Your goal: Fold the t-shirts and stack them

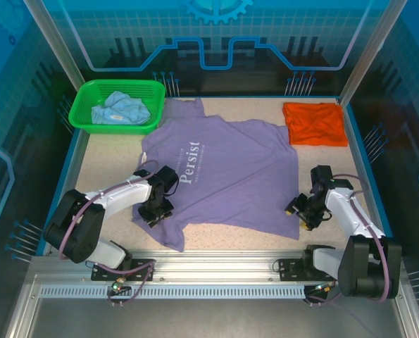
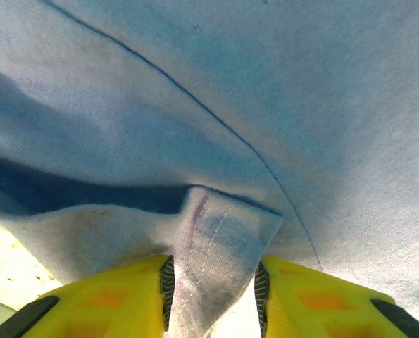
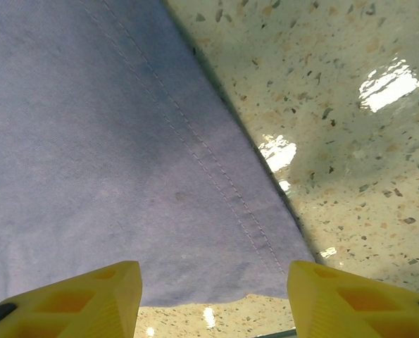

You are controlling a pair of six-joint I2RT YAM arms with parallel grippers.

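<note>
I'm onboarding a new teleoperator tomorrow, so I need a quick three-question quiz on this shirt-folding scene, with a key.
1. Which t-shirt lies in the green basket?
2. The right gripper is: A) shut on cloth; B) open, over a hemmed corner of the lavender t-shirt; C) open, over the basket.
3. True or false: a fold of the lavender t-shirt lies between the fingers of the left gripper.

Key: 1. the light blue t-shirt; 2. B; 3. true.
</note>
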